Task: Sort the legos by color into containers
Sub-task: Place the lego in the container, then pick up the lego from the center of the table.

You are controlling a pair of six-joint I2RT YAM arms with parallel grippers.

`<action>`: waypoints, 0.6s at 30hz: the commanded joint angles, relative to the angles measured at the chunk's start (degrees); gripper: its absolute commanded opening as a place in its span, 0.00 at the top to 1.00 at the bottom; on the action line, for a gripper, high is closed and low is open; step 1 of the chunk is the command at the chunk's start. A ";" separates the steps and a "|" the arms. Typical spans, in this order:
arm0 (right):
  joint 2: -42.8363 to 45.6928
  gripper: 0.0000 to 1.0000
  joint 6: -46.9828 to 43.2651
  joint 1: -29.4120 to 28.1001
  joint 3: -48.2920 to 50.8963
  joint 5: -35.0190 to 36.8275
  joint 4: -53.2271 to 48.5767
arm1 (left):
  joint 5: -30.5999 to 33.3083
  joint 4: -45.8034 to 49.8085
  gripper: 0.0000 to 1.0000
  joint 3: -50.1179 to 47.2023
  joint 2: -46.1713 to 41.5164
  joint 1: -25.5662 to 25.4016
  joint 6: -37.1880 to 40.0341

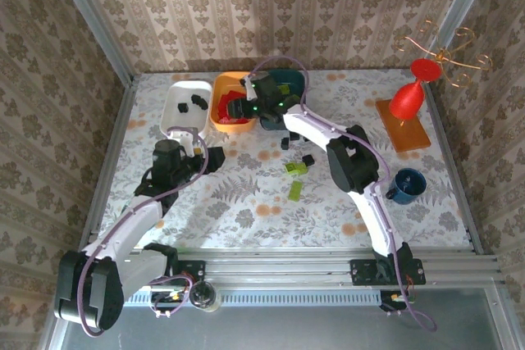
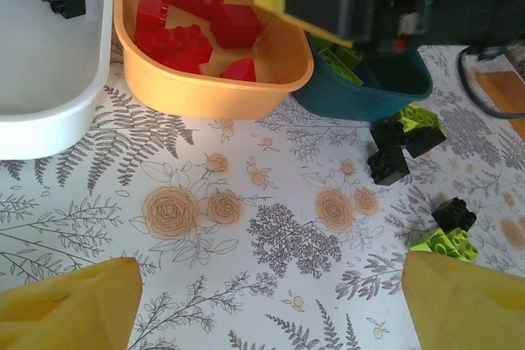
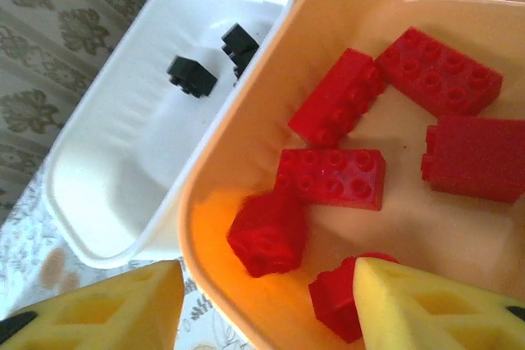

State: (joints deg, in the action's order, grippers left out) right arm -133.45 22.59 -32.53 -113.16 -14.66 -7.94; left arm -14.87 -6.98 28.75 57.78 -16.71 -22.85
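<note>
Red legos (image 3: 332, 178) lie heaped in the orange tray (image 3: 205, 227) as my right fingers (image 3: 426, 309) hang above it, yellow pads spread wide and, as far as I can judge, clasping nothing; one red piece just beneath them is blurred. Just beside it, the white tray (image 3: 107, 202) holds a few black legos (image 3: 193, 75), while the teal tray (image 2: 361, 96) on the orange one's other side carries lime-green legos (image 2: 340, 59). My left fingers (image 2: 74, 309) hover well above the flowered desk (image 2: 246, 202), opened wide with only bare desk between them. Unsorted pieces lie on the desk just in front of the teal tray: loose black legos (image 2: 390, 157) touching a loose green lego (image 2: 418, 116), and nearer the arms a second black piece (image 2: 454, 213) against a second green piece (image 2: 443, 243). I judge the sorting well past halfway, with blacks and greens left to lift. These bricks should be light, rigid and slick-sided, unlikely to be harmed by a firm pinch but apt to skid or twist out. I would close across the flat side walls of one brick rather than over its studs. I would also take a piece from the edge of a cluster, so no neighbour is dragged along.
</note>
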 commanded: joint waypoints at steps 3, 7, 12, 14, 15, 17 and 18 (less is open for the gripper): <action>17.05 0.35 -2.47 0.89 14.80 0.75 -0.05 | -3.32 -3.35 0.16 -1.07 0.22 0.54 -1.66; 26.48 0.30 -4.30 0.98 29.36 10.81 -3.04 | -5.03 -4.86 0.16 -0.68 1.23 -0.07 -2.75; 31.37 0.25 -3.97 0.85 40.28 18.17 -4.13 | -7.97 -5.46 0.16 1.86 4.13 -2.06 -4.15; 31.26 0.24 -3.35 0.89 42.26 20.25 -3.86 | -9.00 -3.94 0.16 3.95 5.74 -2.94 -3.69; 30.88 0.24 -2.98 0.89 43.02 20.97 -3.28 | -9.06 -3.29 0.16 5.04 6.49 -3.42 -3.39; 29.76 0.24 -2.11 0.89 43.72 22.33 -2.39 | -8.94 -2.10 0.16 6.81 7.70 -4.15 -2.26; 28.98 0.24 -1.55 0.89 43.73 22.71 -1.95 | -8.86 -1.34 0.16 7.76 8.08 -4.21 -1.74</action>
State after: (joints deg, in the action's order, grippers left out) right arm -103.31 19.75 -31.66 -69.60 3.09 -10.61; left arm -21.89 -9.21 32.95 65.32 -20.34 -25.52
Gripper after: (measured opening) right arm 0.761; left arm 0.841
